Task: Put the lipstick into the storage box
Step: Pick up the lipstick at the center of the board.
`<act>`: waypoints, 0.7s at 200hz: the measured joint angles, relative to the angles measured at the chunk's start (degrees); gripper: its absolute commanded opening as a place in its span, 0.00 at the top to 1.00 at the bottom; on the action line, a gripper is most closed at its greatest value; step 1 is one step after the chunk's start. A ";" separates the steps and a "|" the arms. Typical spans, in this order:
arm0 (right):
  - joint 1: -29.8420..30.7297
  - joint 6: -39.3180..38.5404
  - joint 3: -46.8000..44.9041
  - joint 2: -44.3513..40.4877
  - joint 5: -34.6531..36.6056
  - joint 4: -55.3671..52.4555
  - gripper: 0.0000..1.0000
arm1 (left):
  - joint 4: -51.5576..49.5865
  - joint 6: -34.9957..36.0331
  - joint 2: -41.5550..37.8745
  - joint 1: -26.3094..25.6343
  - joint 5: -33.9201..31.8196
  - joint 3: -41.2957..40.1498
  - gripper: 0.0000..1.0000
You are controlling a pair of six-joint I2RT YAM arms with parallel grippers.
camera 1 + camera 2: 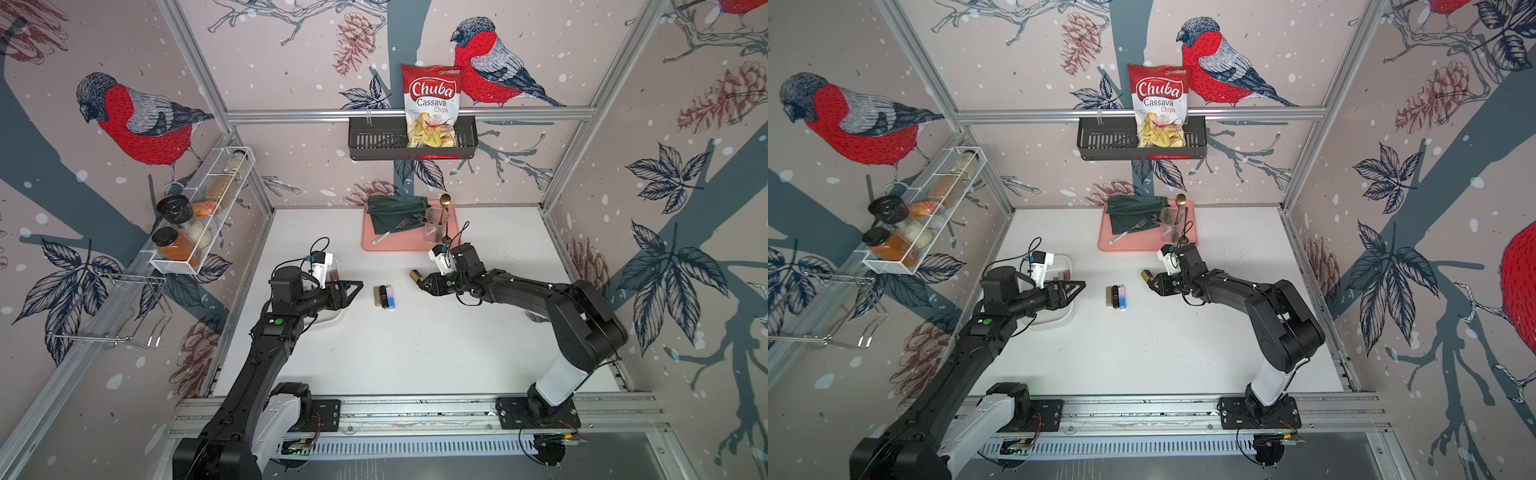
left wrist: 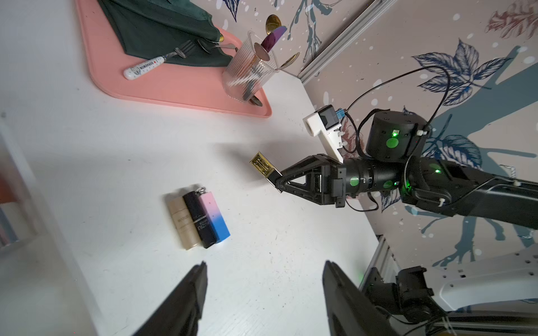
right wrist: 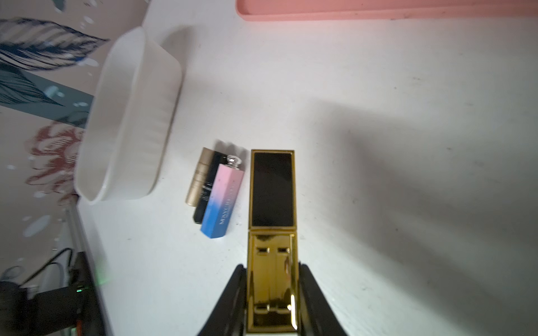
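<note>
Overhead: a white counter (image 1: 415,353) fills a booth framed in aluminium bars (image 1: 407,113), its walls papered with red-breasted bullfinches (image 1: 137,120), pinecones and leaves.
Back wall: a black slotted basket (image 1: 374,139) hangs from the bar, with a bag of Chuba cassava chips (image 1: 432,104) standing in it.
Left wall: a white wire rack (image 1: 174,268) carries spice jars.
Far edge: a pink tray (image 1: 399,245) holds a dark green cloth (image 1: 395,212), a fork (image 1: 390,232) and a ribbed clear cup (image 1: 434,226) of spoons.
Centre: three lipsticks (image 1: 383,296) lie side by side, touching: beige, black, pink-to-blue.
Storage box (image 3: 128,110): white, on the counter, partly under the left arm; a brownish tube (image 1: 333,275) shows inside.
Right fingers (image 3: 230,299): clamped on a gold lipstick (image 3: 272,203), held off the counter between the tray and the row of three, well apart from the box.
Left fingers (image 2: 192,293): spread apart, holding nothing, just past the box's rim, facing the row.
Front: a metal rail (image 1: 415,405) carries both arm bases.
</note>
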 measured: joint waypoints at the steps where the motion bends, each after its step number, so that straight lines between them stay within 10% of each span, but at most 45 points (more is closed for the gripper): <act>1: -0.15 0.26 -0.28 -0.22 -0.52 0.37 0.69 | 0.68 -0.55 -0.04 0.00 0.17 -0.37 0.32; 47: -3.85 12.57 -8.26 -6.80 -12.37 15.19 0.69 | 23.43 -18.47 0.31 -4.79 1.53 -7.34 0.24; 140: -2.12 47.19 -17.97 -7.45 -22.49 61.94 0.68 | 48.98 -27.89 7.61 -23.19 -13.51 -10.08 0.17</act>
